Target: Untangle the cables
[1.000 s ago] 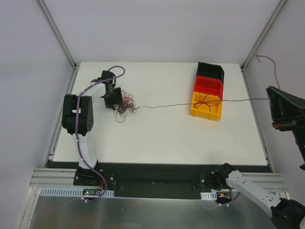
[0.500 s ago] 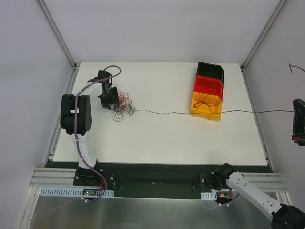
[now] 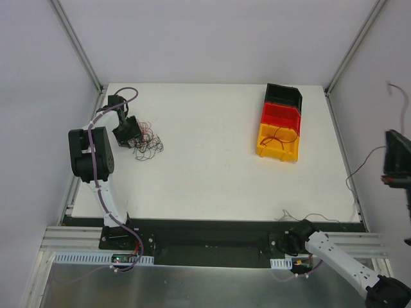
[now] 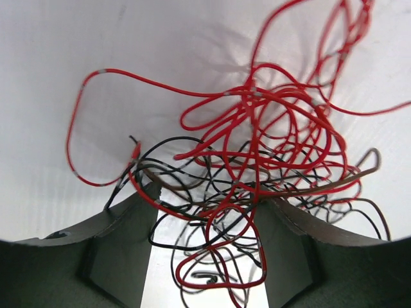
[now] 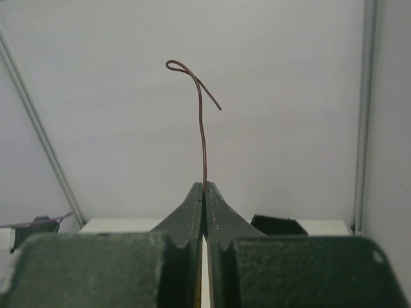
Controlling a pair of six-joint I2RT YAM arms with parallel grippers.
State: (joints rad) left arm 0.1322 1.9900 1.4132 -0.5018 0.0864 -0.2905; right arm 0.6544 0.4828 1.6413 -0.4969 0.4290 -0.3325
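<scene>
Left wrist view crops the cables [image 4: 255, 128] at top.

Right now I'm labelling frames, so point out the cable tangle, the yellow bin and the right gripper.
cable tangle [image 3: 148, 142]: top view, middle of the knot.
yellow bin [image 3: 276, 153]: top view, near outer wall.
right gripper [image 5: 204, 187]: right wrist view, between fingertips pinching one cable [image 5: 201, 128].

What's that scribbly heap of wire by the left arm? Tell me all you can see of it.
The tangle is a loose heap of very thin red and black wires, a few brownish, looped over one another. It lies on the white table near its far left corner. The left fingers stand apart on either side, several loops in the gap between them.
</scene>
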